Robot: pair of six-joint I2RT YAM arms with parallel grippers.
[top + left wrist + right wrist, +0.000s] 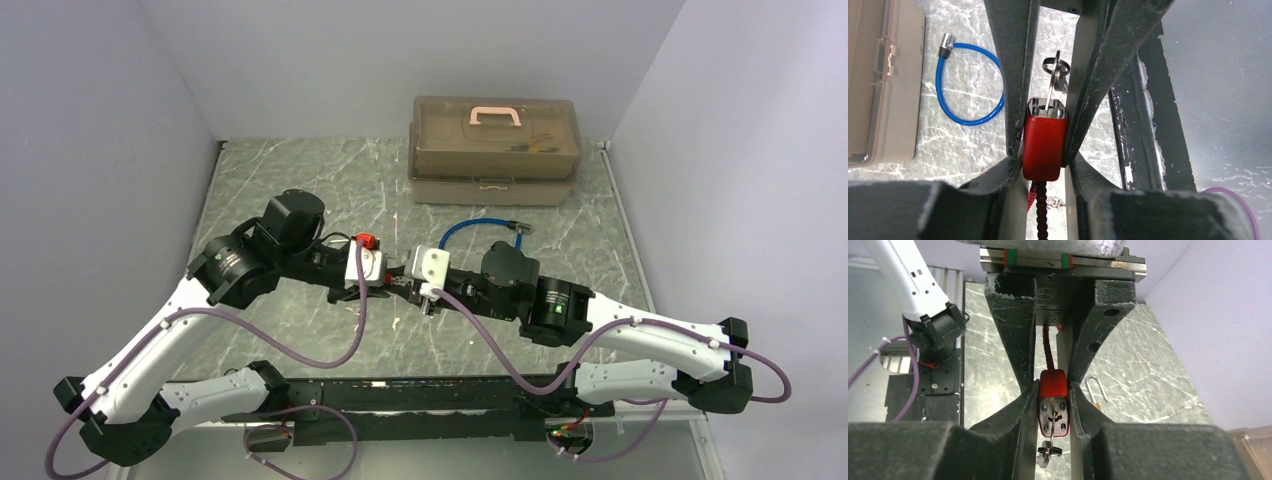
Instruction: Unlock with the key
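A red padlock (1053,390) with a dark red braided cable (1048,347) is held between both arms above the middle of the table. A silver key (1049,92) on a ring (1057,65) is stuck in the keyway on its metal end. My right gripper (1053,395) is shut on the lock's sides near the keyway end. My left gripper (1044,165) comes from the opposite side, its fingertips pressed on the cable end of the lock (1044,145). In the top view the left gripper (392,276) and the right gripper (408,280) meet tip to tip, hiding the lock.
A blue cable lock (480,228) lies behind the grippers. A brown toolbox (495,150) with a pink handle stands at the back. A small padlock with a silver shackle (1095,390) rests on the marble table (300,190) under the arms. Walls close both sides.
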